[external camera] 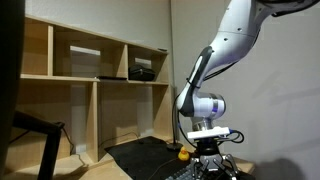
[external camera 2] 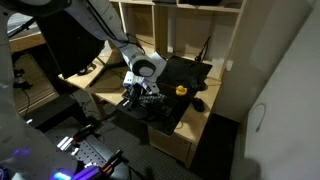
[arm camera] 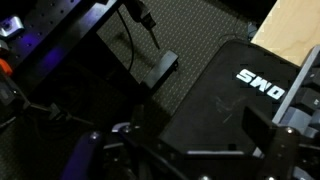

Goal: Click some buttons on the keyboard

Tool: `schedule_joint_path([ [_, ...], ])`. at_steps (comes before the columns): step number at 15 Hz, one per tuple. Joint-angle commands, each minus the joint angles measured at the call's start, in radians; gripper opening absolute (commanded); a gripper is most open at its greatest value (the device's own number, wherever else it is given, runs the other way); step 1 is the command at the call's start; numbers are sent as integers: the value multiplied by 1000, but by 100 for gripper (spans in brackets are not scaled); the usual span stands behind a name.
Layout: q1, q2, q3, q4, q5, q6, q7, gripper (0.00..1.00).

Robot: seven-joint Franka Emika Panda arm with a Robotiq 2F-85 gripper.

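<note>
- The keyboard can be picked out with certainty. Rows of buttons show in every view, so it is in the dark area around the black mat (arm camera: 215, 100), beside the wooden surface (arm camera: 290, 30).
- The gripper (arm camera: 205, 140) hangs low over that mat, its jaws apparently spread wide and holding nothing.
- Going down with the jaws spread could press several keys at once, or miss and land on the mat.
- A small yellow object (external camera 2: 181, 89) nearby could get knocked.
</note>
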Motion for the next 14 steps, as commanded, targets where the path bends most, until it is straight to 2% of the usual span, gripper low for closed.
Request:
schedule_joint_path([
  [1,-5,4,0,11,43,7,-18,100],
  [5,-7,-18,2,-18,132,190,-19,100],
  [6,-6,-13,1,-14,140,196,-6,100],
  [7,0,-2,-2,4,107,155,-3,100],
  [10,0,-1,-2,4,109,158,-3,100],
  [11,-2,-181,-41,-141,61,105,23,100],
  [14,7,-256,-95,-173,-70,-69,186,100],
])
